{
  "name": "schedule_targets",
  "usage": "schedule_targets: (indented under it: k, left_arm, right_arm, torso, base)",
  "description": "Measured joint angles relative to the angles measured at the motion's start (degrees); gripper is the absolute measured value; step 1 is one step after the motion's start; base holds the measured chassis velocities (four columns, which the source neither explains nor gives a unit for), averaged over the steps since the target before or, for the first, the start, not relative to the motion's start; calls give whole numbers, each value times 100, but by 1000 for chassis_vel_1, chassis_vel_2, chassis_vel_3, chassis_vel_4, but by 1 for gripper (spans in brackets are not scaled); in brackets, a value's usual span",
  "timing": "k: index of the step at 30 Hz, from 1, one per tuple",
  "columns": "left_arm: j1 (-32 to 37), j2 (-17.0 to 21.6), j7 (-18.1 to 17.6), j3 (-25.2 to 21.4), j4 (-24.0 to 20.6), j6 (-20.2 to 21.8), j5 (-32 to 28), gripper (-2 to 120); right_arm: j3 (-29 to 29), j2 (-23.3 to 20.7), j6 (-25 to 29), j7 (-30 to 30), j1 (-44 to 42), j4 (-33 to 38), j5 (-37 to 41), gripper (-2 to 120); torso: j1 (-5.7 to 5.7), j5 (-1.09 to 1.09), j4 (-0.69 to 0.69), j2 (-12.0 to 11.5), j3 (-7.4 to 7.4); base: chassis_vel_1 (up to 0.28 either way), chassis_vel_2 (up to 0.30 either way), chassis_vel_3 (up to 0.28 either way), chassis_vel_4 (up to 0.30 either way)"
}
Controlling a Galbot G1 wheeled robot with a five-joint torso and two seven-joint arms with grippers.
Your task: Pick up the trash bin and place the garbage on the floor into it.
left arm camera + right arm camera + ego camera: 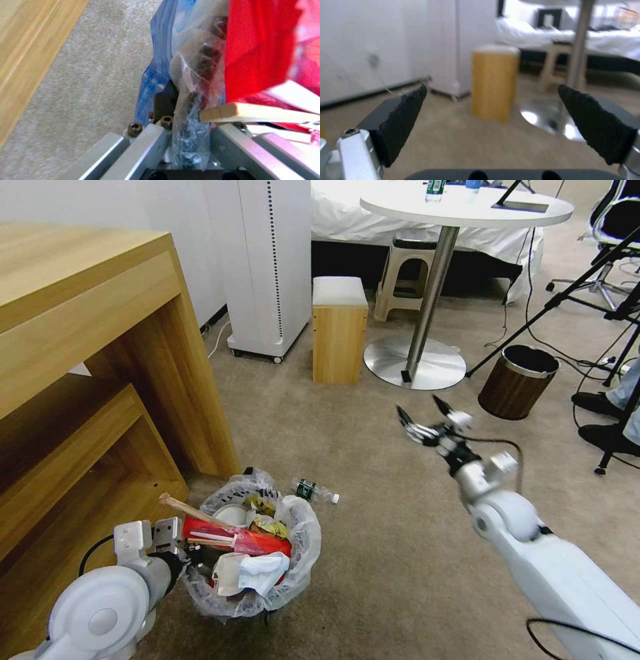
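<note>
Head view: the trash bin (250, 553) sits on the floor (400, 553) by the wooden shelf, stuffed full, left end effector (190, 557) clamped on its rim. A green-label bottle (313, 491) lies just behind it, long axis pointing toward the right arm.

Left wrist: bag (191, 105) pinched between the fingers.

Right wrist: right end effector (493, 125) spread wide, empty, bottle out of view.

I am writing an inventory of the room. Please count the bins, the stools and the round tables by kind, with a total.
Bins: 2, the trash bin held by the left gripper and the brown bin.
Stools: 2, the wooden box stool and the beige stool.
Round tables: 1, the white table.
Total: 5.
</note>
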Motion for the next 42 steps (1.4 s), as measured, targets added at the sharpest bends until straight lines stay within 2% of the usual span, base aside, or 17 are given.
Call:
schedule_targets:
  k: [1,4,8,18,20,26,31,35,42]
  left_arm:
    - [0,0,0,0,0,0,0,0]
    - [37,146,-85,-34,-69,23,-118,0]
    - [38,167,-90,-19,-89,26,-146,0]
    - [44,144,-220,-60,-27,-34,-143,0]
    - [135,150,-333,-182,-14,-77,-155,0]
    - [371,138,-361,-429,-47,-95,-125,0]
    - [913,-44,-282,-984,-165,-120,180,0]
    - [1260,-157,-189,-1318,-223,-128,307,0]
    - [1381,-345,-197,-1427,-315,-139,382,0]
  right_arm:
    - [0,0,0,0,0,0,0,100]
    - [551,184,54,9,-718,2,-400,100]
    - [781,365,210,24,-1098,-45,-611,100]
    - [889,563,189,144,-1162,-137,-658,100]
    - [803,515,188,139,-1064,-264,-637,100]
    - [604,538,142,276,-890,-392,-649,100]
    - [508,773,-18,763,-846,-387,-626,100]
    - [603,893,-44,875,-945,-376,-751,100]
    - [683,1008,66,909,-1077,-270,-871,100]
  torso:
    - [0,0,0,0,0]
    - [0,-1,-2,0,0]
    - [0,-3,-2,0,0]
    - [0,-4,0,0,0]
    - [0,-3,0,0,0]
    - [0,-4,0,0,1]
    - [0,-3,0,-1,0]
    - [0,-3,0,-1,0]
    - [0,-3,-1,-1,0]
  base:
    - [0,0,0,0]
    - [0,0,0,0]
    - [0,0,0,0]
    - [0,0,0,0]
    - [0,0,0,0]
    - [0,0,0,0]
    - [0,0,0,0]
    - [0,0,0,0]
    - [0,0,0,0]
